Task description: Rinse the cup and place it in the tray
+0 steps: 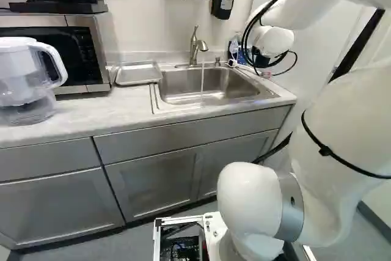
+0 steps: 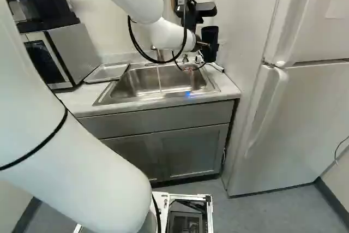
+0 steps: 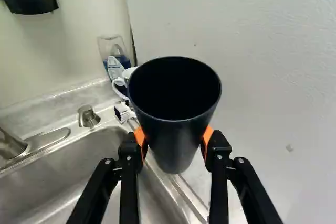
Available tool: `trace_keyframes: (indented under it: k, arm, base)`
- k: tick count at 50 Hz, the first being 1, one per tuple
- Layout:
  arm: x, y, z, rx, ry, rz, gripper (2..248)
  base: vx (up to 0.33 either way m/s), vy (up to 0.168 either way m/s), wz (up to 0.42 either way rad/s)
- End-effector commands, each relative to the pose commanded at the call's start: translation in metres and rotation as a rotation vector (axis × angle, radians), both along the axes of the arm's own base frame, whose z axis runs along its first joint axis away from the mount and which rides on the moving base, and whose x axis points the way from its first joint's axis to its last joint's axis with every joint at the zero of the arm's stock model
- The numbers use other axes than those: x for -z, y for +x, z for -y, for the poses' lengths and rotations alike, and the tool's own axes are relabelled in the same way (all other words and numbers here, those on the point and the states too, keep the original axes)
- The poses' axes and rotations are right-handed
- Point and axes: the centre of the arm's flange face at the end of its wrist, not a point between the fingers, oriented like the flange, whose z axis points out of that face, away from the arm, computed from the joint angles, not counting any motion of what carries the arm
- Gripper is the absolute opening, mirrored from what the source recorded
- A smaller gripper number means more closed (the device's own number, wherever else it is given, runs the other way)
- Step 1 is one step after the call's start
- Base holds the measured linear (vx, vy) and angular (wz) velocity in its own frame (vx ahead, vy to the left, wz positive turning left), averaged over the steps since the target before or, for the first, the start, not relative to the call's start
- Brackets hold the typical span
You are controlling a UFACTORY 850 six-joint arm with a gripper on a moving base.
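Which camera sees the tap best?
The left base view: it shows the whole tap with water running. In the right base view the arm hides part of it; the wrist view catches only a piece.

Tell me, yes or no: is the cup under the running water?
No, in the right base view the cup is off to the right of the stream of water.
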Motion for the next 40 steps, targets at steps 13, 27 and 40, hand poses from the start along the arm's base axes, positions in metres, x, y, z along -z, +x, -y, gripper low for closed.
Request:
trace_keyframes:
  k: [13, 27, 40]
  arm:
    - [0.0, 0.007, -0.019, -0.044, 0.0, 0.0, 121]
    - [0.003, 0.015, -0.04, -0.093, 0.003, -0.008, 121]
    - [0.018, 0.017, -0.044, -0.111, 0.026, -0.057, 121]
  base:
    - [0.0, 0.0, 0.0]
    - [0.0, 0.0, 0.0]
    - [0.0, 0.0, 0.0]
